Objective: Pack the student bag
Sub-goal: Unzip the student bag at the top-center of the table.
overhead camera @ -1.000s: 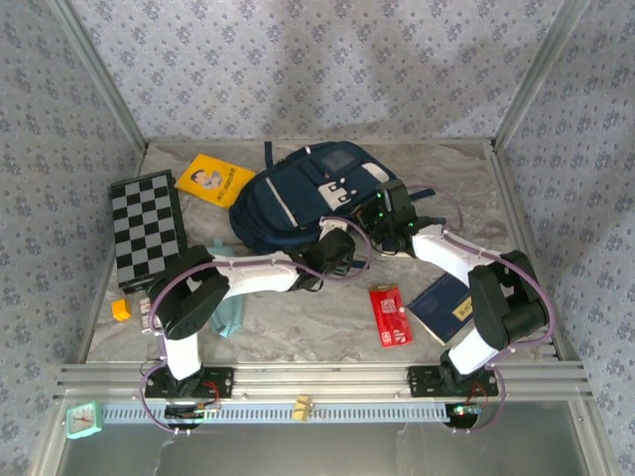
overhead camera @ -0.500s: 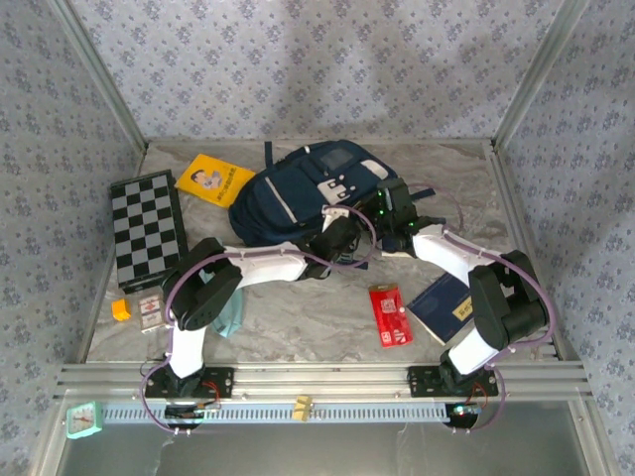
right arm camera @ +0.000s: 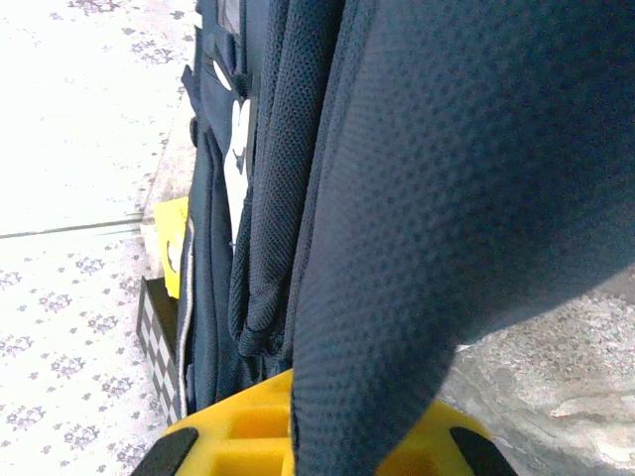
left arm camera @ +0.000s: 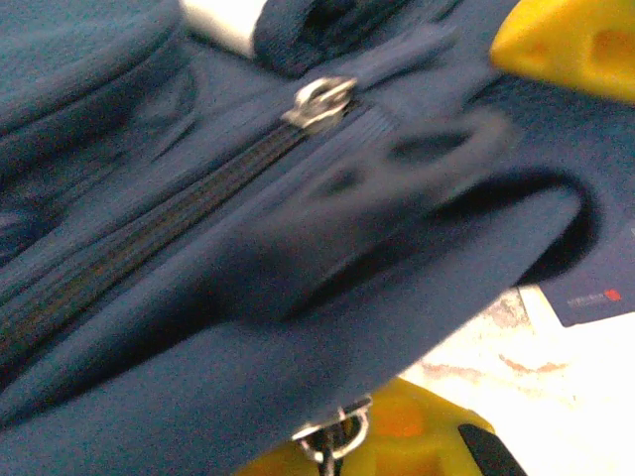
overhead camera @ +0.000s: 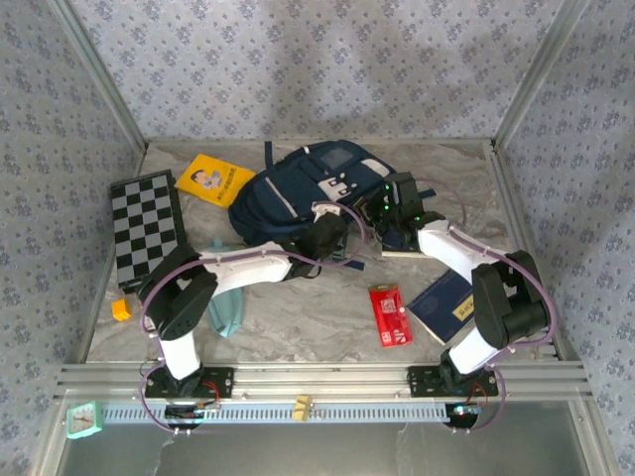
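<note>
Clamping a metal zipper pull, the left end effector (overhead camera: pixel 330 226) was clenched on the near edge of the student bag (overhead camera: pixel 288 198). In its wrist view its yellow fingers (left arm camera: pixel 571 45) stood together at the bottom edge, with the pull pinched between them. A closed zipper (left arm camera: pixel 159 233) ran diagonally across the fabric just beside the grip, another metal pull (left arm camera: pixel 319 102) lying at the upper end. The picture there was blurred, so finer detail could not be told.

The right end effector (overhead camera: pixel 394 205) was likewise clenched, grasping the bag at its right side. In its wrist view a padded mesh shoulder strap (right arm camera: pixel 427 248) came down over the yellow finger base, and the rest of the bag stretched away behind it.

The bag lay on its back near the middle of the far half of the bench (overhead camera: pixel 298 322), between the two end effectors, its white-and-grey panel facing up. Beyond it to the left, a yellow booklet (overhead camera: pixel 214 179) lay just beside the bag, and a chessboard (overhead camera: pixel 147 226) lay farther left, well apart. Nearer the arm bases, a red packet (overhead camera: pixel 390 314) and a navy book (overhead camera: pixel 443 305) lay side by side on the right, clear of the bag. A small orange block (overhead camera: pixel 121 309) sat by the left edge.
</note>
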